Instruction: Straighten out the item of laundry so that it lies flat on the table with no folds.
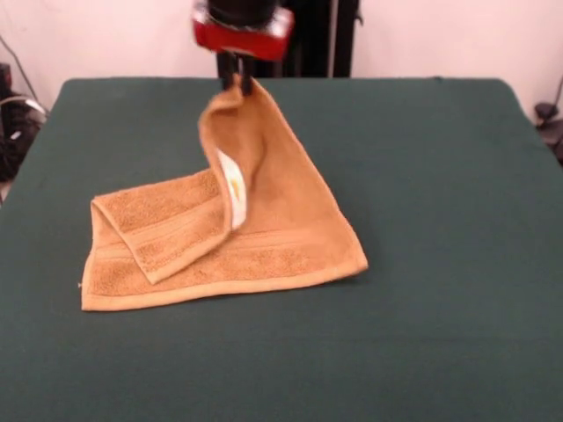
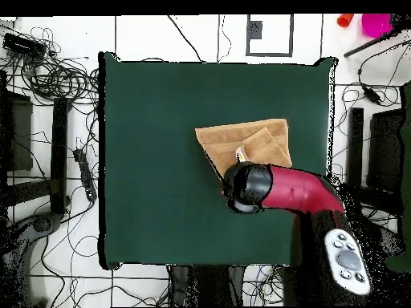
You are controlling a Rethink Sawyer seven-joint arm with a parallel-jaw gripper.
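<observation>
The item of laundry (image 1: 264, 237), an orange-tan terry towel, lies partly on the green table (image 1: 440, 176). One corner is lifted high, and a white tag (image 1: 233, 189) hangs on the raised fold. My gripper (image 1: 236, 83) comes down from above and is shut on that lifted corner. The towel's left part is folded over itself, with woven band stripes showing. From overhead, the towel (image 2: 241, 138) sits right of the table's (image 2: 152, 160) middle, and the red and black arm (image 2: 281, 188) covers its lower edge and the gripper.
Cables and equipment (image 2: 48, 120) lie on the floor around the table. A pink object (image 2: 374, 22) sits beyond the far corner in the overhead view. Green cloth spreads wide on all sides of the towel.
</observation>
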